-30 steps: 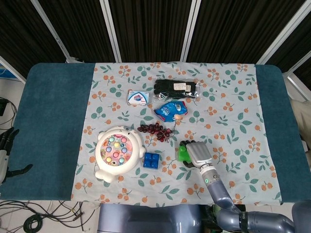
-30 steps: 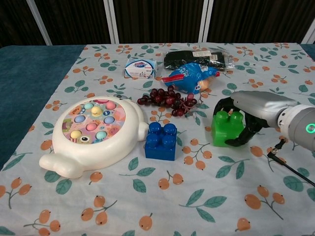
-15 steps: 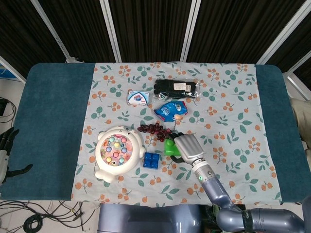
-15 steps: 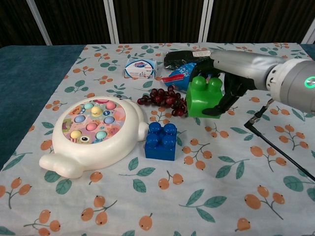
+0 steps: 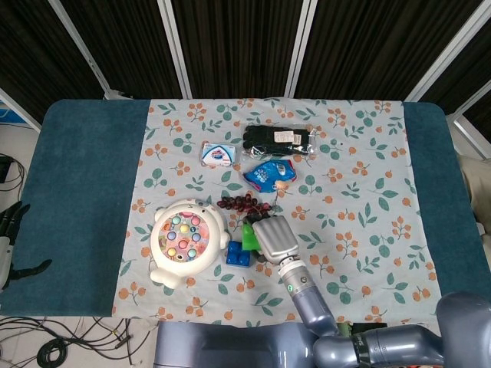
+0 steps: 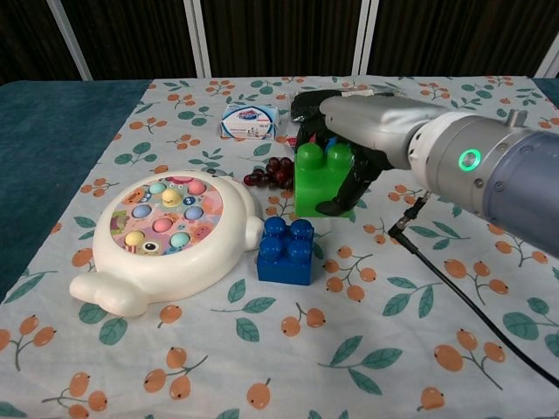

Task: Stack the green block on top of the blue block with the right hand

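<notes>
My right hand (image 6: pixel 362 140) grips the green block (image 6: pixel 321 182) and holds it in the air, just above and slightly right of the blue block (image 6: pixel 286 250). In the head view the right hand (image 5: pixel 273 238) covers most of the green block (image 5: pixel 248 234), which shows at its left edge, over the blue block (image 5: pixel 236 255). The blue block sits on the patterned cloth next to the white toy. At the far left edge of the head view my left hand (image 5: pixel 9 239) hangs off the table, holding nothing, fingers apart.
A white fishing-game toy (image 6: pixel 162 236) lies left of the blue block. Grapes (image 6: pixel 278 172), a blue snack bag (image 5: pixel 270 174), a black packet (image 5: pixel 278 140) and a small white-blue pack (image 6: pixel 250 120) lie behind. A black cable (image 6: pixel 463 292) trails from the right arm.
The right hand has lifted the green block off the cloth and carried it leftward, from the table's right to just above the blue block. The left hand has not moved.
</notes>
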Controlling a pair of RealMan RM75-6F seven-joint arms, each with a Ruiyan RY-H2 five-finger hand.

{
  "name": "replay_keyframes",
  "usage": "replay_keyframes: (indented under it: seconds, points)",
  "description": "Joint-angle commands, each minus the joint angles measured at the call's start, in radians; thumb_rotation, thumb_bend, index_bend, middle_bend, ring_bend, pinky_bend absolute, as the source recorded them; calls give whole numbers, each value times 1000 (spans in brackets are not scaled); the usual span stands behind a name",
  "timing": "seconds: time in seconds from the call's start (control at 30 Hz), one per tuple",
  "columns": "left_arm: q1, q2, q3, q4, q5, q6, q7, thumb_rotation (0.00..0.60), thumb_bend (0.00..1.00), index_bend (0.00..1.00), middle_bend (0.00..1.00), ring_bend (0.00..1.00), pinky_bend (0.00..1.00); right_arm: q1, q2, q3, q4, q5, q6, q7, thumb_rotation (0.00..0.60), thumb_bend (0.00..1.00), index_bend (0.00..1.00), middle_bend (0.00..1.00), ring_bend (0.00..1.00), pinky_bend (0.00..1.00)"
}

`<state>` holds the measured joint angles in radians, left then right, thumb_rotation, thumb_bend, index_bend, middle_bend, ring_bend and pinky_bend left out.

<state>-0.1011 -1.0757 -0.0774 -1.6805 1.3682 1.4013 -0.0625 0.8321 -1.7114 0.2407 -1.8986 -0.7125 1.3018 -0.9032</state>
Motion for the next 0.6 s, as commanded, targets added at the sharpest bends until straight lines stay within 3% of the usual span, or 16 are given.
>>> replay_keyframes:
  seconds: [0.03, 0.3, 0.6]
  points:
    - [-1, 2, 1, -2, 1, -2, -3, 600, 0, 0, 0, 0, 0, 23, -55, 1, 10, 33, 46, -46, 600, 503, 604, 531, 467, 513]
    - [0, 8, 0, -6, 3, -1, -22, 600, 0, 0, 0, 0, 0, 65, -160, 48, 78, 73, 112, -103, 600, 503, 604, 531, 467, 513]
    - [-2, 10, 2, -8, 3, -8, -28, 600, 0, 0, 0, 0, 0, 91, -210, 98, 119, 126, 161, -152, 600, 503, 604, 532, 469, 513]
